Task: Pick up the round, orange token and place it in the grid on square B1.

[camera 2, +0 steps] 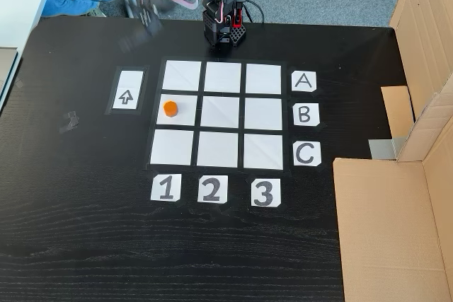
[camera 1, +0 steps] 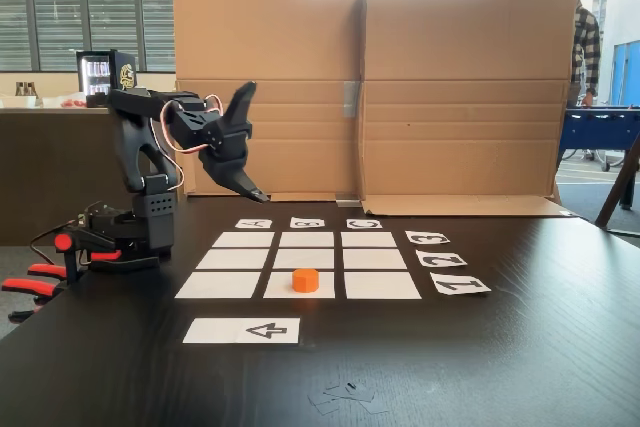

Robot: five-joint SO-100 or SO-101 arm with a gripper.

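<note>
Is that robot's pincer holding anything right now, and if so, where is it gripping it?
Nothing is held. The pincer hangs in the air above the table with nothing between its fingers, while the orange token sits on its own on a white square of the grid.

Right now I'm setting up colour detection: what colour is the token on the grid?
Bright orange; the token shows best in a fixed view from above.

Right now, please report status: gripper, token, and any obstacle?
Gripper raised behind the grid, empty; open or shut unclear. Token sits on square B1, apart from the gripper. Nothing in the way.
</note>
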